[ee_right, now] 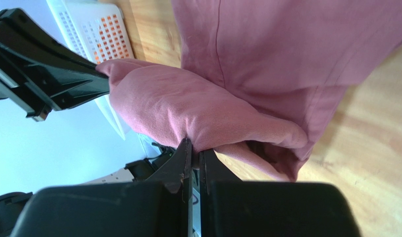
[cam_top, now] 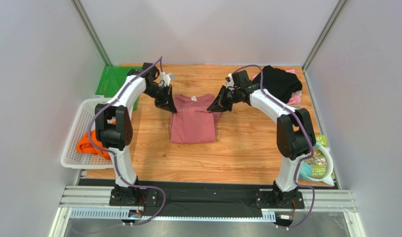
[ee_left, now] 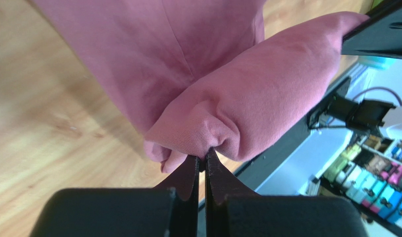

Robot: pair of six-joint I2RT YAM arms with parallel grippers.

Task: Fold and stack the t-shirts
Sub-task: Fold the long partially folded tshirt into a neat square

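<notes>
Nearest, the left pincer (ee_left: 205, 157) and right pincer (ee_right: 193, 148) each clamp a hem corner of the dusty-rose t-shirt (cam_top: 194, 126) lying centrally on the worktop (cam_top: 247, 153), its long axis running from them toward the near edge; neither arm is nearer.

White-and-black arms (cam_top: 128, 89), purple cables (cam_top: 90, 133)

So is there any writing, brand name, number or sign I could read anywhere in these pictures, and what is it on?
Nothing here can be read for certain.
Green-and-white packet at the table's right edge: it has printed letters, too small to read.
White neck label on the dusty-rose t-shirt: too small to tell whether it bears print.
Coloured boxes in the background of the left wrist view: blurred, unreadable.
</notes>
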